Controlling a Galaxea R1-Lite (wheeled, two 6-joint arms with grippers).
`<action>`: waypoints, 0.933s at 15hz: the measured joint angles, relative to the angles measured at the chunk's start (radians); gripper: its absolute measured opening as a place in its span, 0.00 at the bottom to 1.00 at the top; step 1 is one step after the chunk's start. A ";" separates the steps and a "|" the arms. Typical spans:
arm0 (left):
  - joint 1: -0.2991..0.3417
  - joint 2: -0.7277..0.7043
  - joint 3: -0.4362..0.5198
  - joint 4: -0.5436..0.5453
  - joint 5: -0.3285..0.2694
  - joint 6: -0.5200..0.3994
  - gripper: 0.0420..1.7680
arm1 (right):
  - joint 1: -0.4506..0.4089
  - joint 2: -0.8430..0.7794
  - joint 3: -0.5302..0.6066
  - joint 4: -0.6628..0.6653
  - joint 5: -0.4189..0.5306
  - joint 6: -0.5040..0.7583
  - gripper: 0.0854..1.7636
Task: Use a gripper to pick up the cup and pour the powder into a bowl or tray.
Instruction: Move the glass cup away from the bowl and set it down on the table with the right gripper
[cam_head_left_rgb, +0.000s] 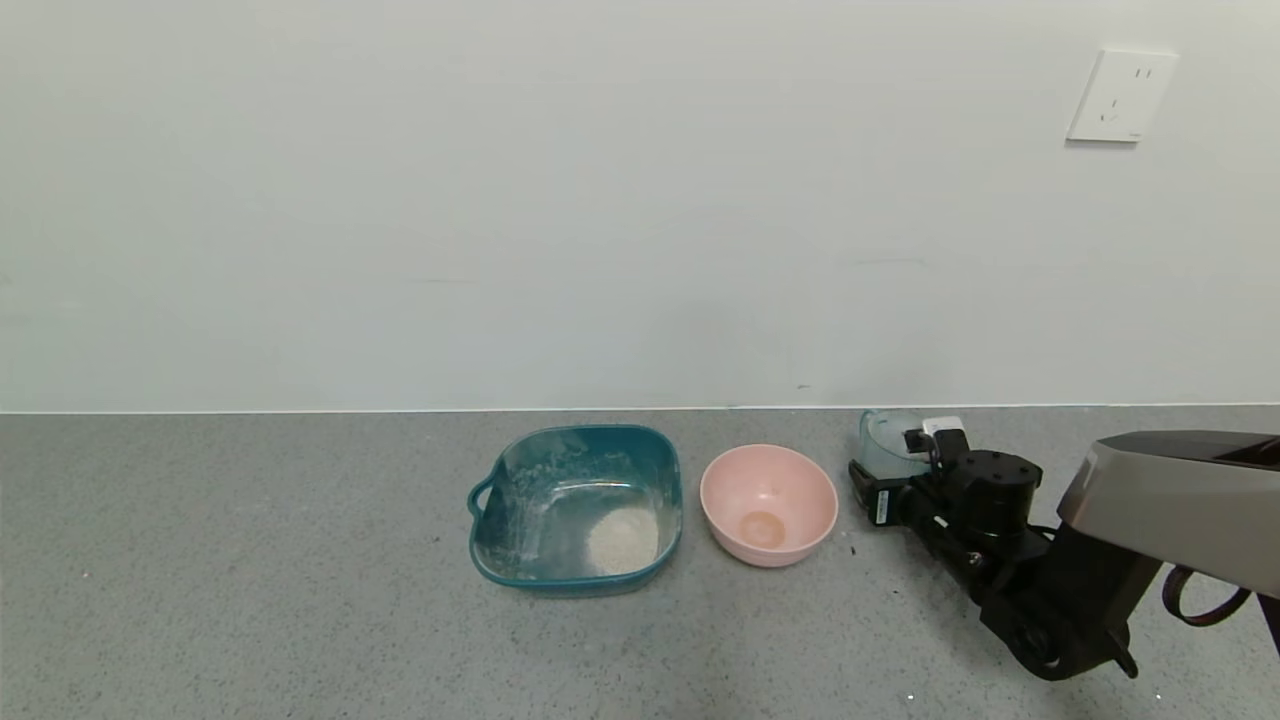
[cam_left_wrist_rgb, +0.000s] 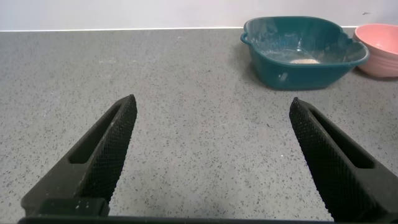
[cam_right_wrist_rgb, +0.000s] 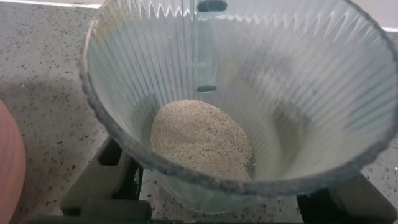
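The ribbed pale blue-green cup stands at the back right of the grey table, to the right of the pink bowl. My right gripper is opening around the cup, one finger on each side of its lower wall. In the right wrist view the cup fills the frame, with a beige heap of powder at its bottom and my right gripper below it. The dark teal tray sits mid-table, smeared white, with a pale powder heap inside. My left gripper is open and empty over bare table.
A round pink bowl with a tan spot stands between tray and cup. The tray and pink bowl also show far off in the left wrist view. A white wall runs behind the table, with a socket.
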 joint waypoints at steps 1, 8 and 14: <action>0.000 0.000 0.000 0.000 0.000 0.000 1.00 | 0.000 0.000 0.000 0.000 0.000 0.000 0.80; 0.000 0.000 0.000 0.000 0.000 0.000 1.00 | -0.004 -0.010 0.013 0.003 0.024 0.003 0.90; 0.000 0.000 0.000 0.000 0.000 0.000 1.00 | -0.001 -0.117 0.093 0.131 0.047 0.002 0.94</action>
